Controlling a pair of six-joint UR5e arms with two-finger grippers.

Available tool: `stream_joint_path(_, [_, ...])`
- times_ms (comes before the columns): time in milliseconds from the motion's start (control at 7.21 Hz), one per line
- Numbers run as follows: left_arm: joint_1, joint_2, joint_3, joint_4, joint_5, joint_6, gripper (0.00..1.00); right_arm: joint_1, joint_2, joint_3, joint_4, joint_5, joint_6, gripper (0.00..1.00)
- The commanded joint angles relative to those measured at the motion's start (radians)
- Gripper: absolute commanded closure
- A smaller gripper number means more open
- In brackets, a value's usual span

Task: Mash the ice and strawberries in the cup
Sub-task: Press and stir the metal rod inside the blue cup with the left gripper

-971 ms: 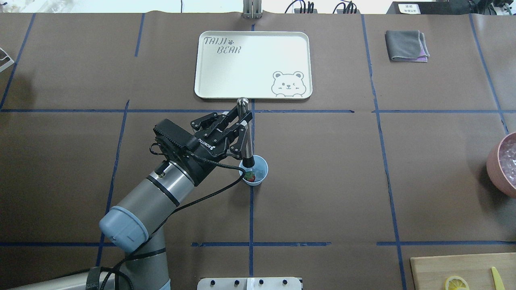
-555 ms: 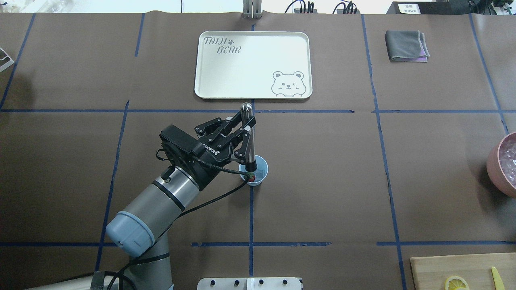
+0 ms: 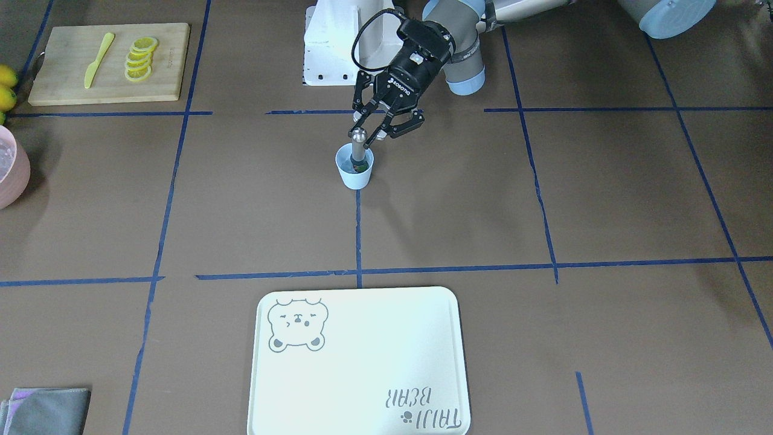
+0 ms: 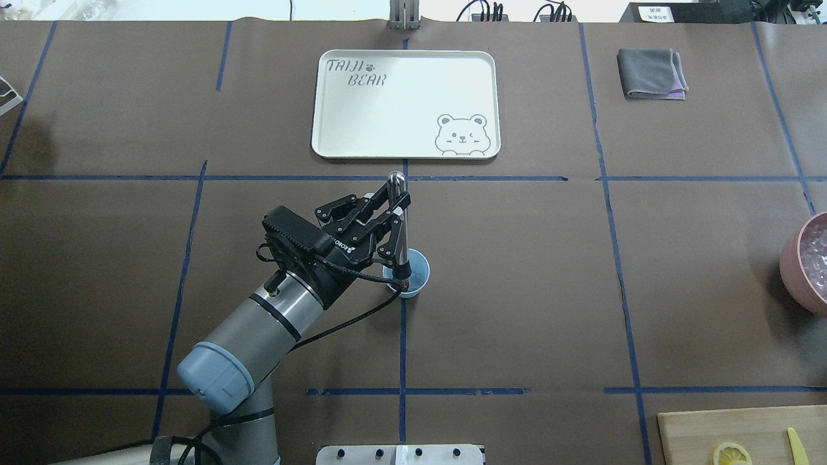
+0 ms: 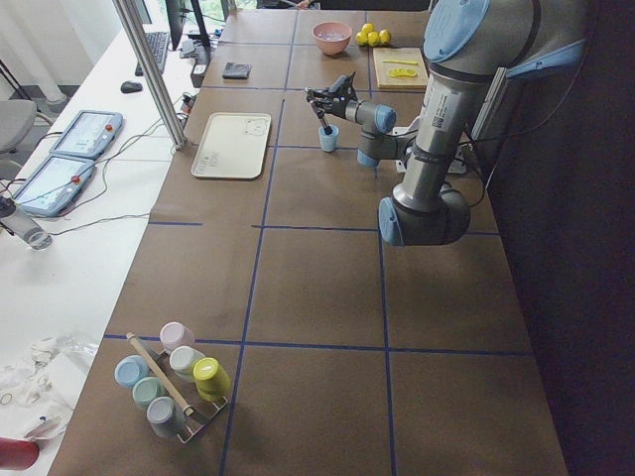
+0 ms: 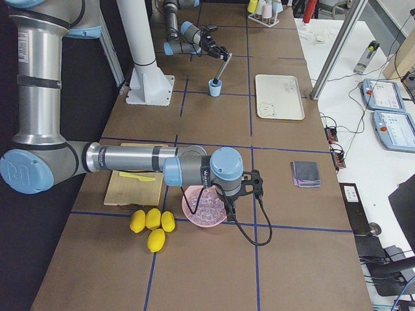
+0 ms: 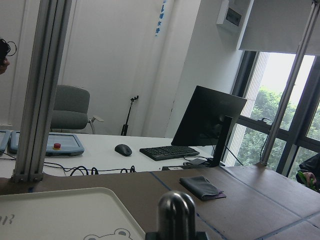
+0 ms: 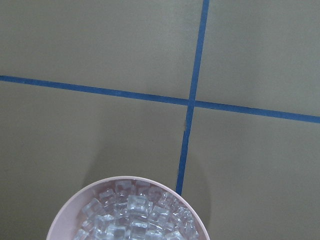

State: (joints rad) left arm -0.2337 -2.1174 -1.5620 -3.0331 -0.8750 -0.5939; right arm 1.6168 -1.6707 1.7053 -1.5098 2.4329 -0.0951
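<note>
- The left claw [image 4: 395,205] is clenched round the shaft of a metal muddler [image 4: 402,248]. The muddler leans a little, its lower end down inside the cup [image 4: 418,276].
- The cup stands midway out on the bench [image 4: 517,290], on a blue tape line [image 4: 402,336]. The strawberry [image 4: 406,282] shows only as a red speck at the cup's near wall. I cannot make out the ice in the cup.
- My judgement: loading is done and mashing is in hand. How crushed the contents are is hidden.
- The right claw [image 6: 227,197] hangs over the pink bowl [image 6: 189,217]. It is open.
- Counts, nearest first: one cutting board [image 3: 60,84], one yellow knife [image 3: 96,57], one row of lemon slices [image 3: 140,57], four whole lemons [image 6: 152,223], one pink bowl of many ice cubes [image 8: 132,210], one cup, one muddler, one strawberry.
- Farther out: one tray [image 4: 400,103], one folded cloth [image 4: 651,73].
</note>
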Motion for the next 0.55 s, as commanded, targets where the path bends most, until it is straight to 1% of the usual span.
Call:
stream_joint_path(0, [0.007,-0.004,0.016,-0.001,0.01,-0.003,1.0,0.0,0.003,-0.003,-0.003,0.0,0.0,0.01])
stream_joint_path(416, [0.013,-0.004,0.02,-0.001,0.014,-0.004,1.0,0.0,0.002,-0.003,-0.003,0.0,0.0,0.01])
